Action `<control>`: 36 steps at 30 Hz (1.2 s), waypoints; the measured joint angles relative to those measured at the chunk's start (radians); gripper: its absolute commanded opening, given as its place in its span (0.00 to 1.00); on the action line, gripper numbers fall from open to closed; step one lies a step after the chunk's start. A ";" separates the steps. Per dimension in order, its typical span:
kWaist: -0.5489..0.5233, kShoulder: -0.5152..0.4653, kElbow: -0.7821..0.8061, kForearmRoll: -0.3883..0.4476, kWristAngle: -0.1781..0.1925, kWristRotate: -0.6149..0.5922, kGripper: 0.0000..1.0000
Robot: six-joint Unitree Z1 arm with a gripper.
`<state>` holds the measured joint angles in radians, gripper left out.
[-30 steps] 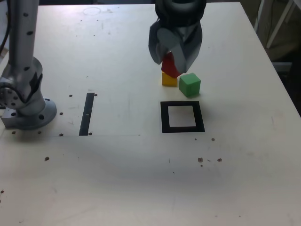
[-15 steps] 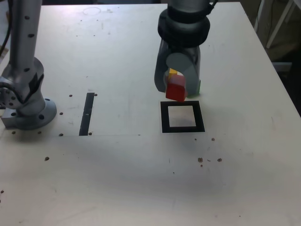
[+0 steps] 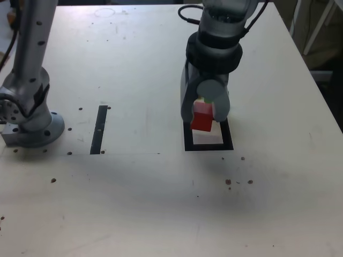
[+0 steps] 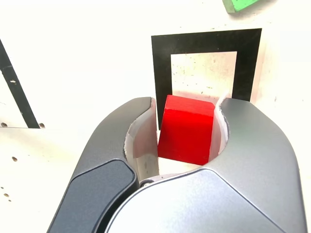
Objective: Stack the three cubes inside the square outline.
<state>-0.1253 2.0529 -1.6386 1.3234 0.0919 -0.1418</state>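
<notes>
**One cube held over the square**

One gripper (image 3: 206, 113) has its jaws clamped on the red cube (image 4: 187, 129), directly above the square outline (image 4: 162, 73). Beyond the outline's far edge sits the green cube (image 4: 240, 4).

White table (image 3: 134, 203); square outline (image 3: 187, 140), tape strip (image 3: 99, 129), green cube (image 4: 240, 5)

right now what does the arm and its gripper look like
Silver-grey metal arm with a black band and a black cable near its wrist. The gripper has two broad, rounded grey jaws with pale inner pads. A grey round base sits on the table.
</notes>
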 measured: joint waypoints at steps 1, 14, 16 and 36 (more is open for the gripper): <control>0.003 0.004 0.005 -0.007 0.000 -0.001 0.38; 0.029 0.046 0.025 -0.054 -0.003 0.004 0.38; 0.035 0.048 0.029 -0.055 -0.003 0.007 0.39; 0.045 0.052 0.048 -0.101 -0.011 0.040 1.00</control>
<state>-0.0806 2.1044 -1.5905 1.2228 0.0807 -0.1022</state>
